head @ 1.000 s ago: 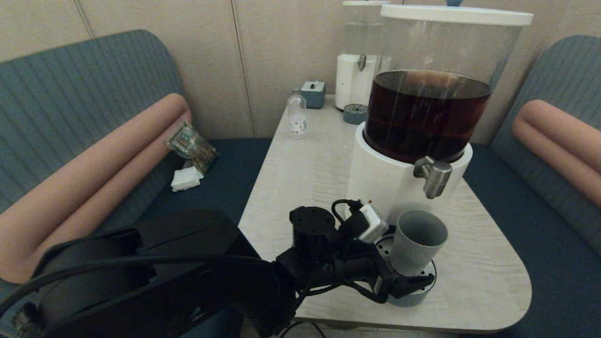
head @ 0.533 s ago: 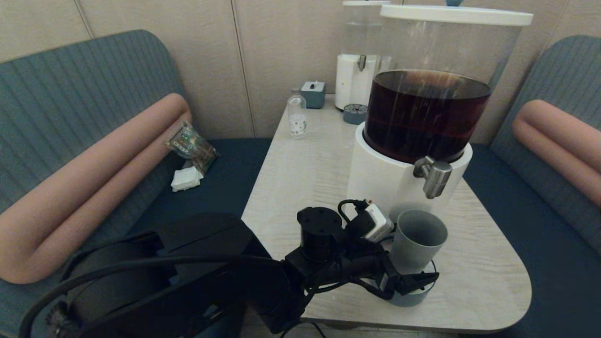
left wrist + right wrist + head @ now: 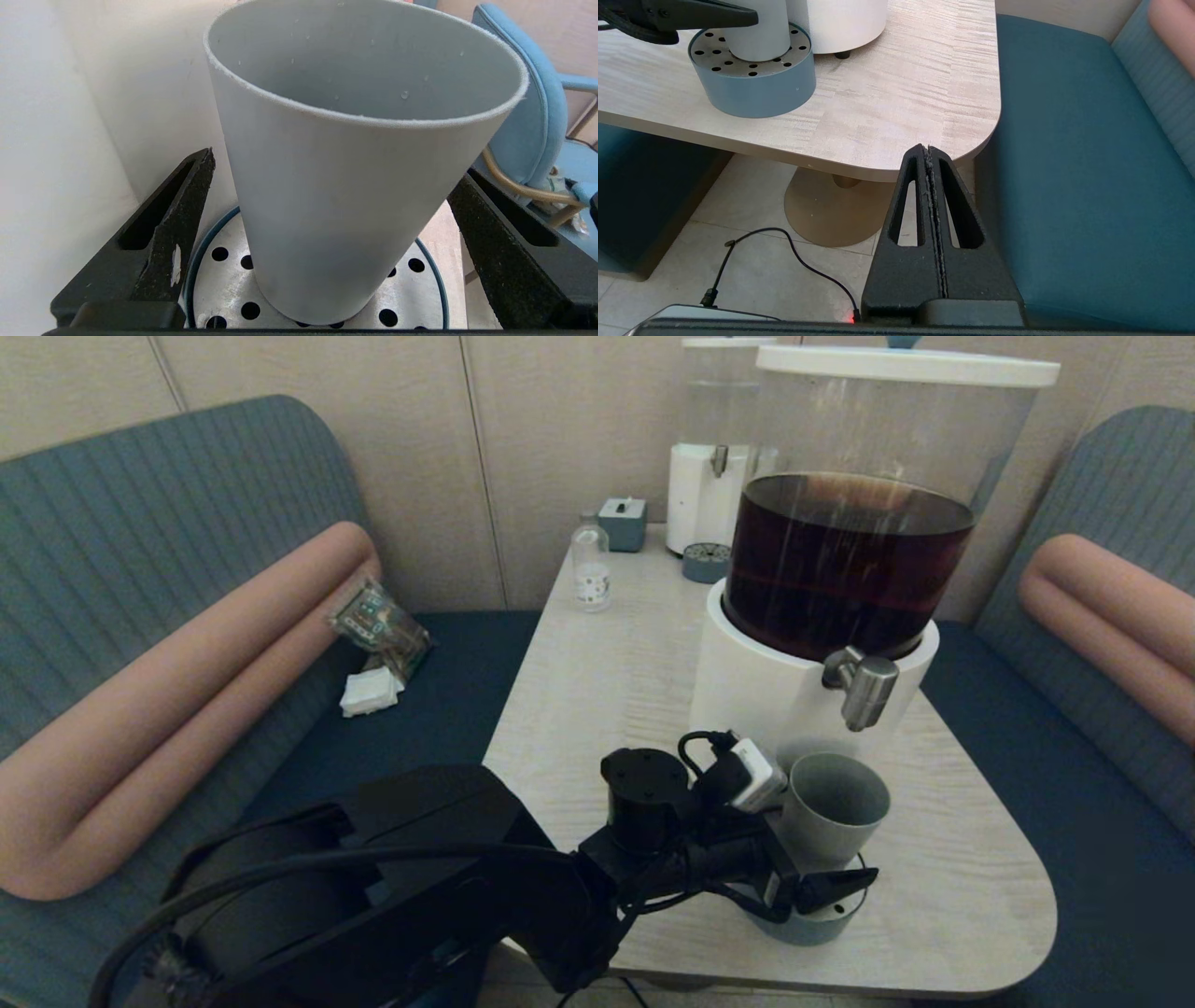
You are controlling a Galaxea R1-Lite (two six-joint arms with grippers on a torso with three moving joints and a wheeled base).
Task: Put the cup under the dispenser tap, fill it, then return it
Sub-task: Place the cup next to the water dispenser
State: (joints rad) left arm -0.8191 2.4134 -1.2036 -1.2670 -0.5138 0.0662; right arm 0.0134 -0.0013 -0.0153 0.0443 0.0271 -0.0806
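The grey-blue cup (image 3: 829, 812) (image 3: 355, 186) stands upright and empty on the round drip tray (image 3: 822, 926) (image 3: 219, 284), just below and in front of the steel dispenser tap (image 3: 864, 686). My left gripper (image 3: 826, 863) (image 3: 338, 163) is open around the cup's lower half. Its fingers (image 3: 182, 219) sit on either side of the cup, a gap showing on at least one side. In the right wrist view the cup (image 3: 759, 28) shows on the tray (image 3: 752, 88). My right gripper (image 3: 928, 150) is shut on nothing, parked low beyond the table's near right corner.
The large dispenser (image 3: 812, 700) with dark liquid stands right behind the tray. Further back are a smaller white dispenser (image 3: 707, 495), a clear bottle (image 3: 590, 565) and a small grey box (image 3: 623, 523). The table edge (image 3: 878, 170) is near; blue seats flank the table.
My left arm has shifted a little to the right and forward. The cup still stands upright on the tray, and the visible finger has drawn away from it.
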